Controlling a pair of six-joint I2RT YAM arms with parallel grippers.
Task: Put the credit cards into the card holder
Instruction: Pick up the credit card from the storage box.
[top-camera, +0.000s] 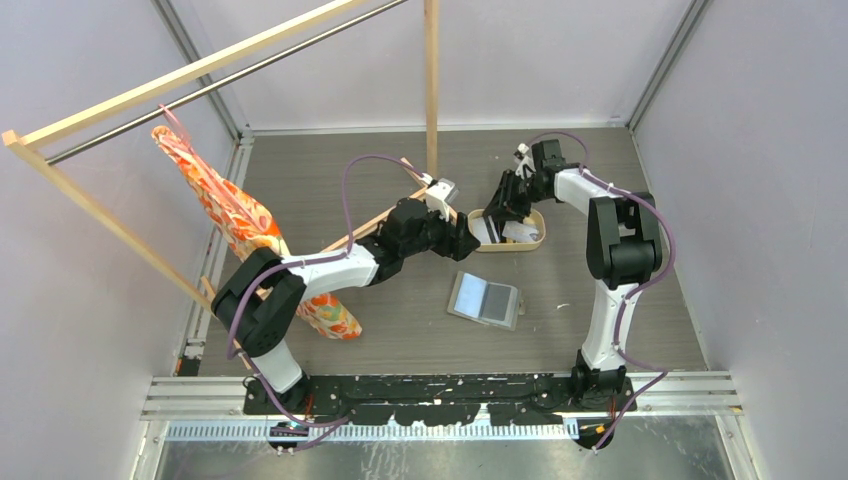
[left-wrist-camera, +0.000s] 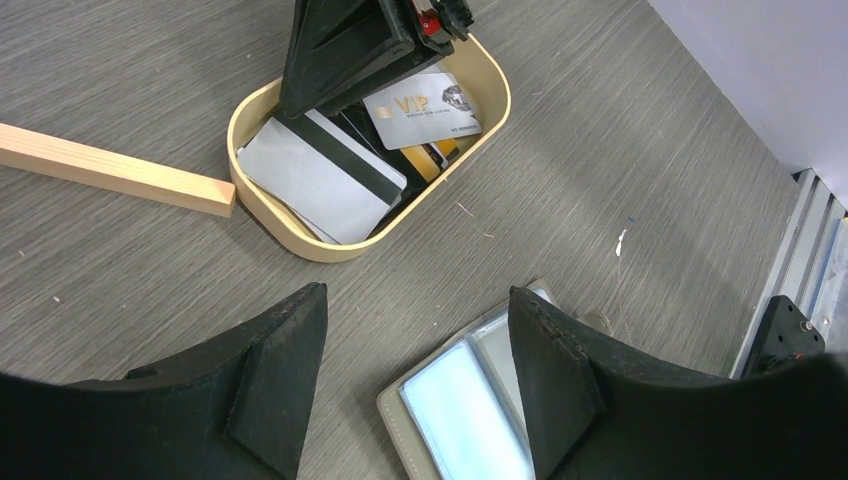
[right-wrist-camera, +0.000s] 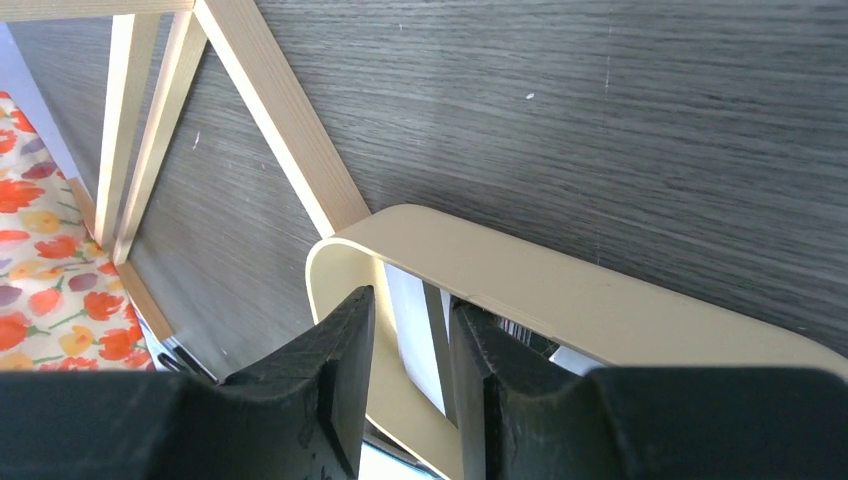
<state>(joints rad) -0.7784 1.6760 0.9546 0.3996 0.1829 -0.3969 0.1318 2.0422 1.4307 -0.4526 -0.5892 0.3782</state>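
The white card (left-wrist-camera: 320, 170) in the oval tray (left-wrist-camera: 330, 250) should be pinched at its edge and lifted slowly by the right gripper (right-wrist-camera: 412, 305), set narrow over it and maybe not holding yet, with the open card holder (top-camera: 485, 300) at the tray's 6 o'clock and the left gripper (left-wrist-camera: 415, 298) wide and empty.
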